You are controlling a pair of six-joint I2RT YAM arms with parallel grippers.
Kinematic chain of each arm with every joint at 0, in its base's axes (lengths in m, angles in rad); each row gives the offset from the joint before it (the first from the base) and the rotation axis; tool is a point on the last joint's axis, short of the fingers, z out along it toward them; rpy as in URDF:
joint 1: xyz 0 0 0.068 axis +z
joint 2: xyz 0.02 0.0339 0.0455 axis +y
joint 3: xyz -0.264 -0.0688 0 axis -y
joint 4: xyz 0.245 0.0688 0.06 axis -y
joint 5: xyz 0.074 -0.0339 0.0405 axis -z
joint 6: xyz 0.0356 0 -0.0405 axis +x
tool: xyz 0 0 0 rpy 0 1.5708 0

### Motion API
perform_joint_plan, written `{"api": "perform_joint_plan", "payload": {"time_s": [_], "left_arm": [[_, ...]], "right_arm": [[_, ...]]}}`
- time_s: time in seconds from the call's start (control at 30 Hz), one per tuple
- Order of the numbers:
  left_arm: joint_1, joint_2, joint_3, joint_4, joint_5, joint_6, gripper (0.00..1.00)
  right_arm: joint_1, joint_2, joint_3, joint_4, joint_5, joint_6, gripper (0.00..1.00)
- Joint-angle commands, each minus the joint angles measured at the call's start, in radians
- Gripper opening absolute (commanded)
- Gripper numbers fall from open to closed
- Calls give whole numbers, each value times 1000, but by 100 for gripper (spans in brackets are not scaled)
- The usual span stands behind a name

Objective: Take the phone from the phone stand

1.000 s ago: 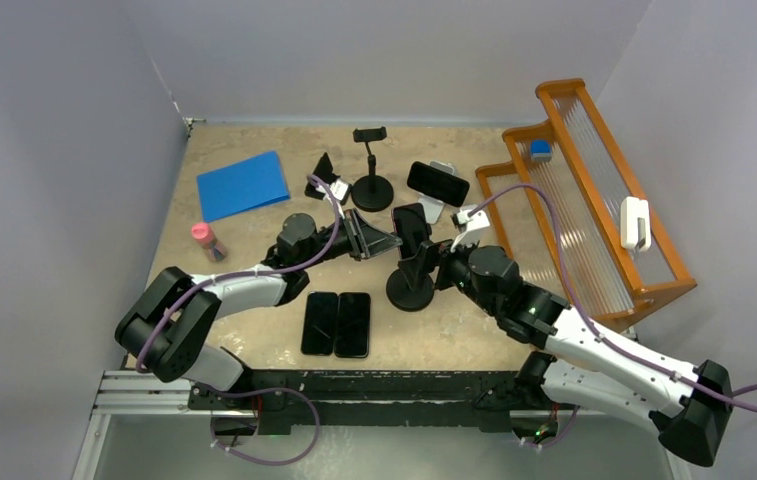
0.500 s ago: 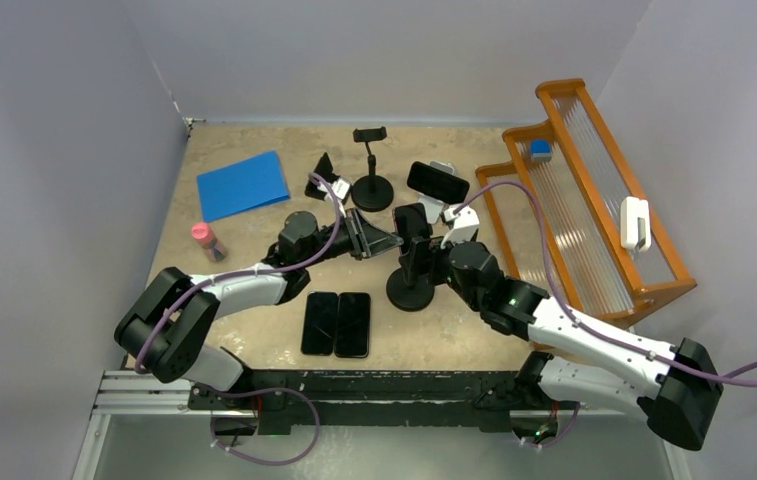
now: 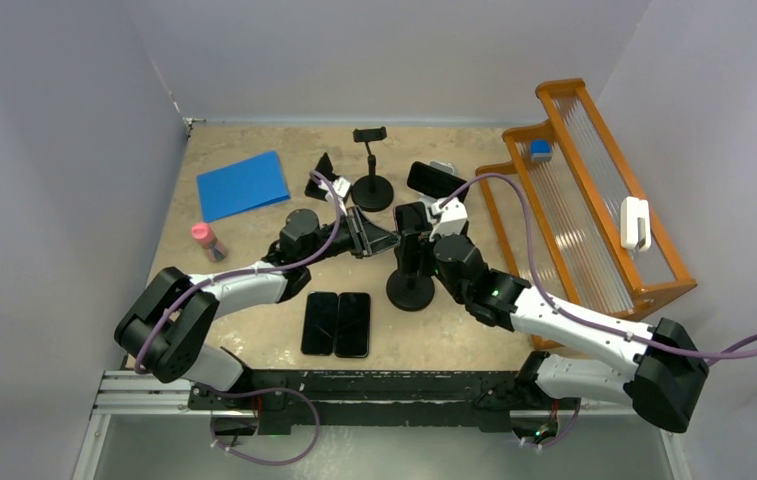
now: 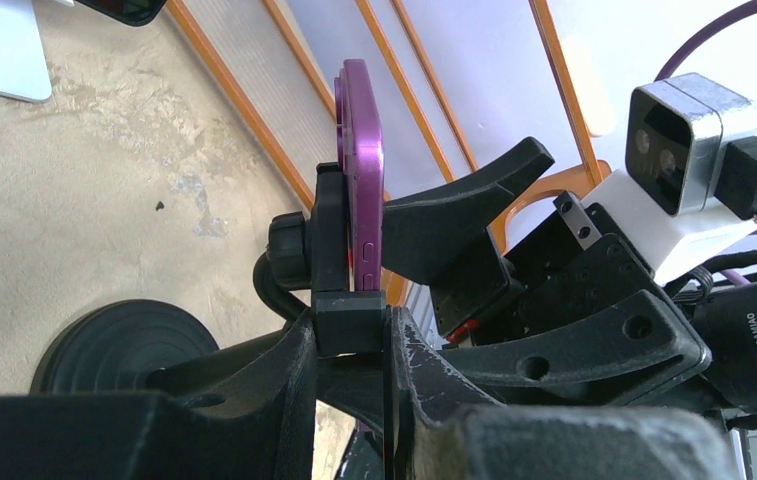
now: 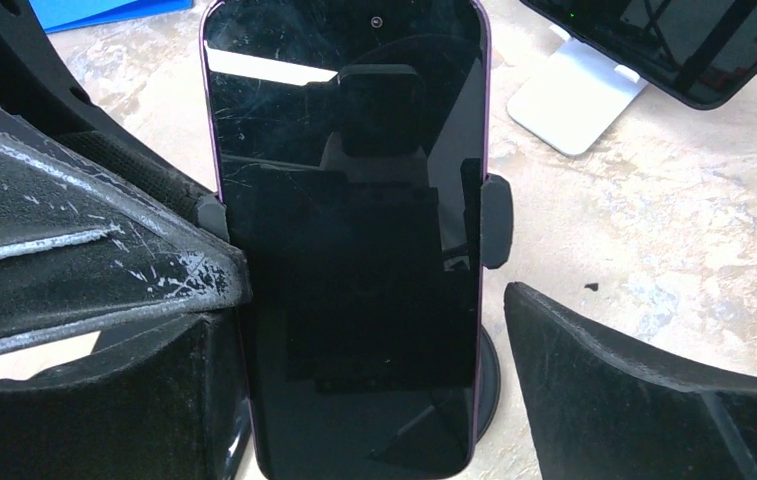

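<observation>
Top external shows the phone stand point(image 3: 410, 292) on its round base, right of the middle of the tabletop point(image 3: 424, 340) and toward the near edge. The phone point(image 3: 407, 222) stands upright in its cradle, with the left jaws and the right jaws meeting at it from opposite sides. Left wrist shows the purple-edged phone edge-on in the cradle, and the left jaws closed tight on the cradle's side clamp. Right wrist faces the dark screen, with the right jaws spread wide, one on each side of the phone, gripping nothing.
</observation>
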Motion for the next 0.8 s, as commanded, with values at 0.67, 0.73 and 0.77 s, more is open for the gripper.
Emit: {"api": "perform_joint_plan", "payload": {"time_s": [0.67, 0.73, 0.77], "left_arm": [[4, 66, -138, 336, -40, -107, 0], [4, 90, -142, 385, -32, -123, 0], [3, 102, -144, 408, -27, -129, 0]], "right_arm": [[-17, -138, -238, 321, -141, 107, 0], [-17, -157, -271, 359, -179, 109, 0], [-17, -166, -286, 382, -195, 111, 0]]}}
